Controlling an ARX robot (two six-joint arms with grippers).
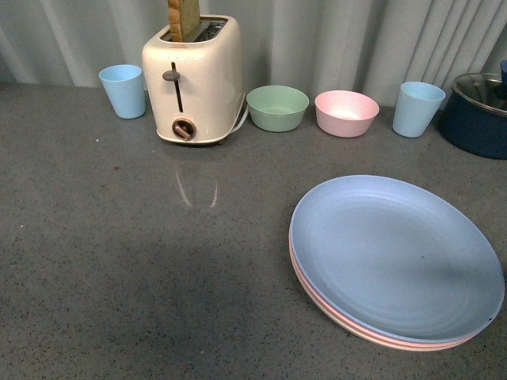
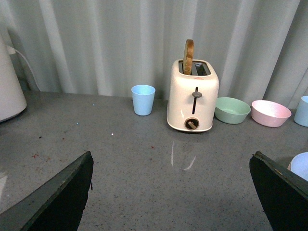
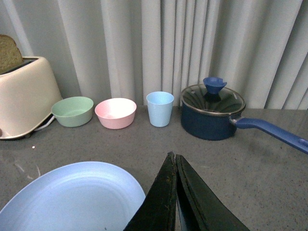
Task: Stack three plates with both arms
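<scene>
Plates [image 1: 396, 269] lie flat in one stack on the counter's [image 1: 119, 261] near right: matte light blue on top, pink rim edges peeking beneath. Left gripper [image 2: 171, 192] spread wide, empty; right gripper [image 3: 175, 192] pinched closed, holding nothing.

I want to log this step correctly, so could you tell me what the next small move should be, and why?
Probably none beyond keeping both arms clear: the light blue plate already tops the stack, pink plate edges show beneath it, the left gripper is open and empty, and the right gripper is shut on nothing.
</scene>
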